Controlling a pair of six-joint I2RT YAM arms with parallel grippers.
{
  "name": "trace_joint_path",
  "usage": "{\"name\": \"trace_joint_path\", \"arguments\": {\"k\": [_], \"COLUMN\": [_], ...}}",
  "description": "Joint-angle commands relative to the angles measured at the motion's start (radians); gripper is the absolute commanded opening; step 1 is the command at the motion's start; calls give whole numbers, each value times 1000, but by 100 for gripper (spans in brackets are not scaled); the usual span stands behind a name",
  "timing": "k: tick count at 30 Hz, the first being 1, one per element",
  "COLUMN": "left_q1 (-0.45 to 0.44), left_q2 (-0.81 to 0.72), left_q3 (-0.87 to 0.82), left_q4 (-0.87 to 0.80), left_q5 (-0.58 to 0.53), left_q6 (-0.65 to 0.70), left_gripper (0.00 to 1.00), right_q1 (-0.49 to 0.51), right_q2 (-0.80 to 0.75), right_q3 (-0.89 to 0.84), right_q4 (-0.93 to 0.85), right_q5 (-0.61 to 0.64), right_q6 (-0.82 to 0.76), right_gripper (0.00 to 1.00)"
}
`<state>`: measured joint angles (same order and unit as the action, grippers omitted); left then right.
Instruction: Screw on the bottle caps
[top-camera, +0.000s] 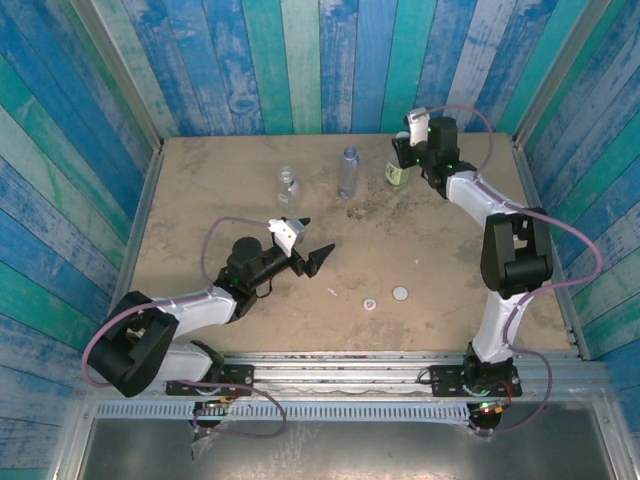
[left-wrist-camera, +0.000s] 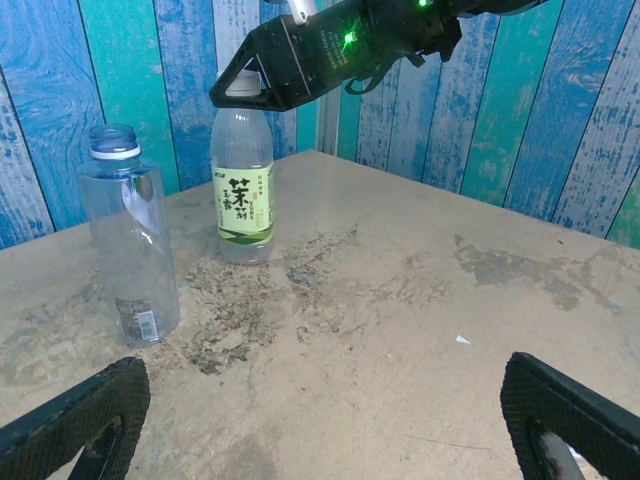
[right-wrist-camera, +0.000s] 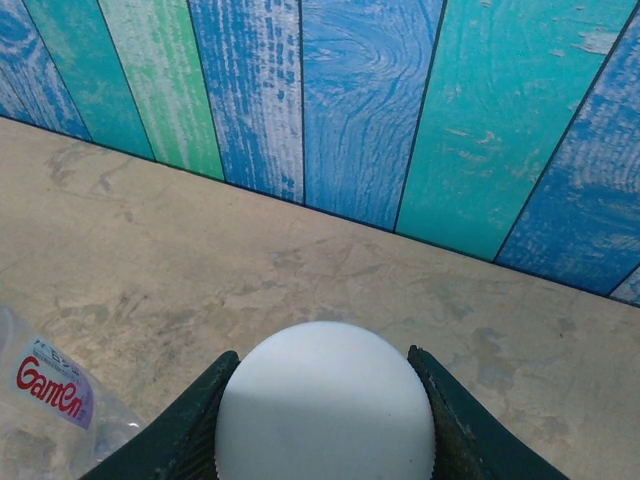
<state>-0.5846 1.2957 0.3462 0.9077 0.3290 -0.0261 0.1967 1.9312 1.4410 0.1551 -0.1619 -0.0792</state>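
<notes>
Right wrist, right gripper (right-wrist-camera: 322, 425) clasping white cap (right-wrist-camera: 325, 385)

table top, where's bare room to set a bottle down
Free: the far-left corner, left of the clear bottle; the middle, between the blue bottle and the two loose caps. Crowded: the back right, where the right tool grips the white cap on the green-label bottle.

White cap (right-wrist-camera: 325, 410), bottom centre: lower rim cut by frame edge; everything beneath hidden.
Labelled bottle (right-wrist-camera: 45, 405), lower left corner: cut by two edges, lettering partial.
Left gripper fingers (left-wrist-camera: 75, 425), bottom corners: cut by frame edges.
Green-label bottle (left-wrist-camera: 242, 170): top partly covered by right gripper (left-wrist-camera: 245, 88).
Loose cap (top-camera: 370, 303) and neighbouring cap (top-camera: 400, 293), lower centre: markings too small to tell.
</notes>
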Motion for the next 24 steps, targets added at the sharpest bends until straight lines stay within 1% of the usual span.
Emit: {"name": "trace_joint_path", "arguments": {"k": [1, 3, 5, 8, 10, 13, 15, 17, 20, 21, 24], "left_q1": [-4, -4, -4, -4, -4, -4, -4, -2, -1, 0, 22], "left_q2": [20, 15, 9, 1, -10, -28, -33, -35, -35, -65, -82], "left_q3": [19, 17, 17, 16, 23, 47, 53, 62, 89, 103, 148], "left_q4": [-9, -12, -17, -33, -59, -123, -137, -155, -208, -235, -295], "left_q5": [18, 16, 13, 0, -17, -46, -61, -95, -135, -155, -173], "left_q6": [13, 12, 12, 19, 23, 27, 34, 30, 26, 17, -5], "left_gripper": [94, 94, 94, 94, 94, 94, 94, 94, 94, 94, 94], "right_q1": [-5, -5, -5, -4, -4, -4, -4, -5, -3, -3, -2], "right_q2": [27, 32, 34, 30, 17, -13, -39, -68, -120, -140, -209], "right_q3": [27, 34, 43, 50, 53, 57, 61, 54, 29, 17, -23], "right_q4": [-28, -38, -56, -63, -63, -67, -80, -86, -88, -86, -88], "right_q5": [-13, -8, -7, -8, -12, -12, -3, 5, 3, -1, -19], "right_q6": [-4, -2, -2, -3, -10, -21, -27, -32, -36, -37, -45], "right_gripper": [29, 32, 37, 48, 62, 76, 82, 85, 89, 90, 93]}}
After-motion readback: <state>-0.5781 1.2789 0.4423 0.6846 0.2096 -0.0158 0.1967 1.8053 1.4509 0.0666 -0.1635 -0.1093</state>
